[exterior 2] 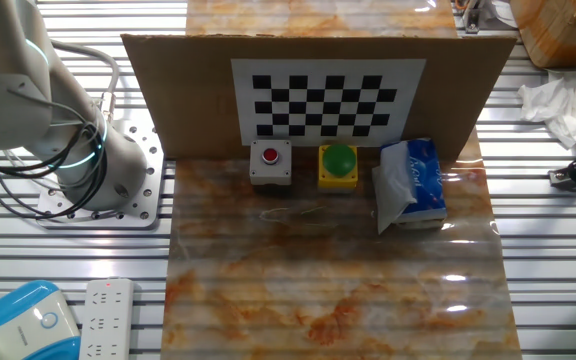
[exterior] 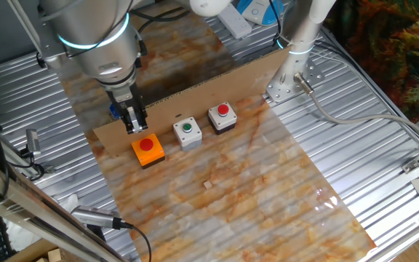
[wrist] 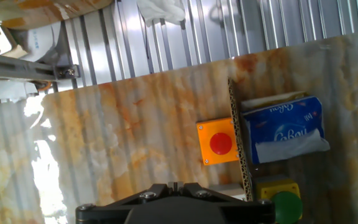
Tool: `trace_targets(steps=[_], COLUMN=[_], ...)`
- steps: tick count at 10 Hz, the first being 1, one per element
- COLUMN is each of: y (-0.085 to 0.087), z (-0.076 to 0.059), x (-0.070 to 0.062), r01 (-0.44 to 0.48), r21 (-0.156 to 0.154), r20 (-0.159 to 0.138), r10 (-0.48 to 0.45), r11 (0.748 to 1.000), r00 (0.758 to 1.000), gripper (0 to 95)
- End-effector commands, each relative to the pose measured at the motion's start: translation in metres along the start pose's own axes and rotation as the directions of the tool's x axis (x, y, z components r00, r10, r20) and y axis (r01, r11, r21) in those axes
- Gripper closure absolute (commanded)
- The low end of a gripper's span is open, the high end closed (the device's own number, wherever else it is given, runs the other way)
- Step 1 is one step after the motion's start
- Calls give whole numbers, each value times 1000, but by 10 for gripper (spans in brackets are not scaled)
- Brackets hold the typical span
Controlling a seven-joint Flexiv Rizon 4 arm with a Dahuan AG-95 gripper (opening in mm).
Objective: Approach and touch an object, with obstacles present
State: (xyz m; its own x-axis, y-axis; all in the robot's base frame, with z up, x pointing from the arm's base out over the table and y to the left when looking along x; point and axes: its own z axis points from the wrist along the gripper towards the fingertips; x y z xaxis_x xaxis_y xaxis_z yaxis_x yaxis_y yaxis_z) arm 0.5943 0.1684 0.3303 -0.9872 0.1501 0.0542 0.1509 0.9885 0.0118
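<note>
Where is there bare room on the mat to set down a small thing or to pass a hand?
The marbled mat is bare from the row of button boxes out to the edge away from the cardboard strip. It is crowded along that strip, where the gripper hangs by the orange box.

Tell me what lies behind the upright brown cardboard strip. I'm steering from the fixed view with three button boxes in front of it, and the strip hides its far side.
Observer: A yellow box with a green dome button stands right by the far face of the long brown cardboard strip.
Operator: Anything else there?
Observer: A grey box with a red button sits beside it, also at the strip's foot.
Operator: I glimpse something blue past the gripper.
Observer: That is a blue soft tissue pack. In the hand view it lies just across the strip from the orange box with a red button.
</note>
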Motion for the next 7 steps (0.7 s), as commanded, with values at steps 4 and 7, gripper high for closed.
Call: trace_targets(steps=[4,7], y=[-15,-17], z=[29,44], x=[-3,-7], r01=[19,20], r21=[-7,-8], r20=[22,33], r10=[-19,-20], r11=[1000,1000], r00=[1000,999], gripper=[950,950])
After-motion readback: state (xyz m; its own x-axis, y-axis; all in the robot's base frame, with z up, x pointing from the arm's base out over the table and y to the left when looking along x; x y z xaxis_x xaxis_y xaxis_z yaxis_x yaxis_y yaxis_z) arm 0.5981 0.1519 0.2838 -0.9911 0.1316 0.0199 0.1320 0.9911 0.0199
